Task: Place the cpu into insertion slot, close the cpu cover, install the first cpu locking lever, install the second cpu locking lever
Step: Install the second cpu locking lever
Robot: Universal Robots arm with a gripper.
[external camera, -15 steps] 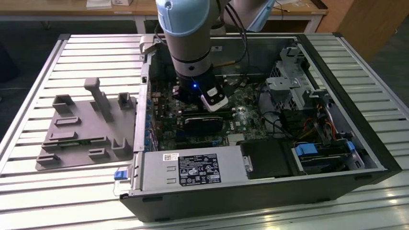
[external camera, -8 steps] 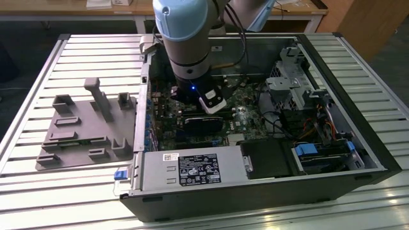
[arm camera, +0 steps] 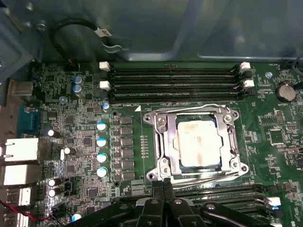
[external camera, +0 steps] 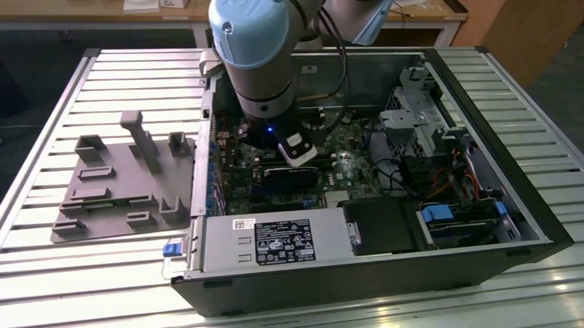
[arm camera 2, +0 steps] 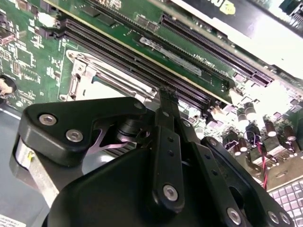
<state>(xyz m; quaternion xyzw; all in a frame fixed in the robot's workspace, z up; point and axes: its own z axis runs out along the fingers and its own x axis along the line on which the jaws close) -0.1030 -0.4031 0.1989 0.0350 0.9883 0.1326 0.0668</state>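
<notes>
Black linkage bars and bolted plates of our gripper (arm camera 2: pixel 166 94) crowd the near part of the second wrist view, and its two narrow black fingers (arm camera 2: pixel 168 101) run pressed together to a single tip, so we read the jaws as closed with nothing between them. That tip sits just at the silvery edging of the small square black-bordered insertion slot (arm camera: pixel 199 144), at one side of the socket. In the first wrist view the same gripper (arm camera: pixel 164 186) meets the socket's edge by one corner bolt.

We see the small flat square cpu (arm camera: pixel 198 143), dull silver on top with a pale smear across it, lying flat inside the insertion slot. Its thin silvery square cpu cover (arm camera: pixel 166 142) lies down over it, the chip showing through the large window. Thin wire levers (arm camera: pixel 189 109) run along the cover's sides; whether they are latched we cannot tell.

Long black memory slots (arm camera: pixel 175 78) with white end clips lie parallel just beyond the socket on the green circuit board (arm camera: pixel 85 142).

In the exterior view our grey and pale-blue arm (external camera: pixel 260 61) reaches down into the open black computer case (external camera: pixel 365 280), which lies on a slatted metal table (external camera: pixel 109 273) beside a grey moulded fixture tray (external camera: pixel 119 198) on the exterior view's left.
</notes>
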